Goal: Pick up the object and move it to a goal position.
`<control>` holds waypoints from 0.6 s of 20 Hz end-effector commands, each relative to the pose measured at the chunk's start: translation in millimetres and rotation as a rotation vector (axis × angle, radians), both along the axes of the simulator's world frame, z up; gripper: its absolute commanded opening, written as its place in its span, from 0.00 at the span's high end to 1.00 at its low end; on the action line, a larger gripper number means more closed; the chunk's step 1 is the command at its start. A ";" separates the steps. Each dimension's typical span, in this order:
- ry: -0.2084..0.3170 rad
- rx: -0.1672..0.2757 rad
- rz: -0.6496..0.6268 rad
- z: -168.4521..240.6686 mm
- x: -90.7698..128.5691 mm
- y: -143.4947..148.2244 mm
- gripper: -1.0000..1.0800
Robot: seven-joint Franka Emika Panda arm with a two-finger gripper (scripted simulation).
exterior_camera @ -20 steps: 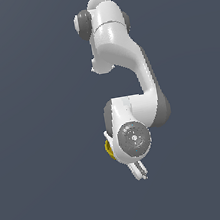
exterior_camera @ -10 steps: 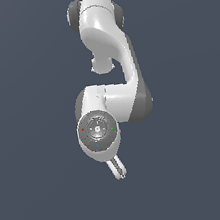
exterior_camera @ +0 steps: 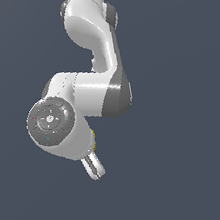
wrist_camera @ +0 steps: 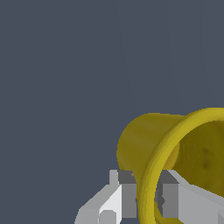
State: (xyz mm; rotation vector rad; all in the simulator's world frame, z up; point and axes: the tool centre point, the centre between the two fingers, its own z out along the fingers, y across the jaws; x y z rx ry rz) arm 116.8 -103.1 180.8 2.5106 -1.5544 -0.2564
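The yellow cup [wrist_camera: 148,140] is at the lower right of the wrist view, tilted, with its thick rim [wrist_camera: 151,183] and hollow inside facing the camera. My gripper [wrist_camera: 146,194] is shut on the cup's wall, one grey finger [wrist_camera: 122,197] outside it and the other finger [wrist_camera: 177,197] inside. In the exterior view only a thin yellow sliver of the cup [exterior_camera: 93,138] shows past the white hand, and the gripper [exterior_camera: 94,168] points down and toward the exterior view's right. The cup is held up off any surface.
The white arm [exterior_camera: 93,44] folds down from the top of the exterior view, with its round wrist joint [exterior_camera: 50,121] facing the camera. Plain dark grey-blue background lies all around in both views.
The arm has swung toward the exterior view's left with the cup in the gripper. The wrist has turned, so the cup now shows on the hand's other side and is mostly hidden.
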 end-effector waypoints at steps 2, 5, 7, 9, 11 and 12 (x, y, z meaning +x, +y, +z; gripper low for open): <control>-0.002 -0.001 0.001 16.1 0.8 -17.4 1.00; -0.002 -0.001 0.001 26.3 1.4 -30.1 1.00; -0.003 -0.001 0.002 31.9 1.9 -36.5 1.00; -0.003 -0.001 0.002 35.8 2.3 -41.6 1.00; -0.003 -0.001 0.002 38.4 2.5 -44.8 1.00; -0.003 -0.001 0.002 39.3 2.6 -46.0 1.00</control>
